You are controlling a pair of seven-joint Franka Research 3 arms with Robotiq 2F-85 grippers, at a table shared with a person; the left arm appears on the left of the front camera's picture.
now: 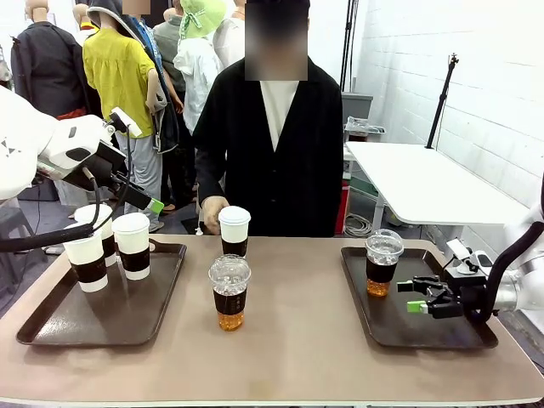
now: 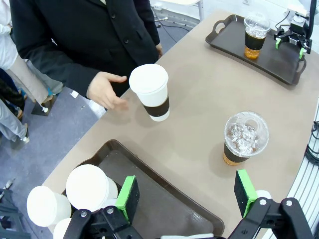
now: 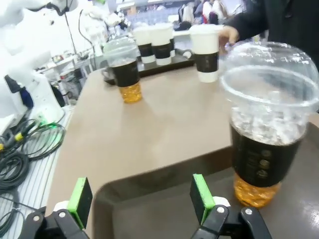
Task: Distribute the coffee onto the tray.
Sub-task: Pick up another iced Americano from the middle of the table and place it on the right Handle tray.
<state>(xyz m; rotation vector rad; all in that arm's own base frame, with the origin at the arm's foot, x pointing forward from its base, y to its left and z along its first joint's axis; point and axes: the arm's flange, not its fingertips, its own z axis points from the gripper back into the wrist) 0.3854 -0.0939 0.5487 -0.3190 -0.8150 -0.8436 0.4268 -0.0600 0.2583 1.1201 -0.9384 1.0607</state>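
While the right gripper [image 1: 414, 297] moves beside it with jaws spread and holding nothing, one clear cup [image 1: 382, 263] stands upright on the right tray [image 1: 442, 336], long axis vertical, dome up. The left gripper [image 2: 187, 191], jaws apart, hangs over three upright white cups [image 1: 132, 246].

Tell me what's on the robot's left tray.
Three white lidded paper cups stand at the far end of the left tray. The lower half of the rearmost cup is hidden behind the others.

Front view: rear white cup [image 1: 93, 217] sits partly hidden behind two others on left tray [image 1: 51, 327]; left wrist view: white cups [image 2: 87, 185] run off btm edge, partly behind left tool [image 2: 187, 185].
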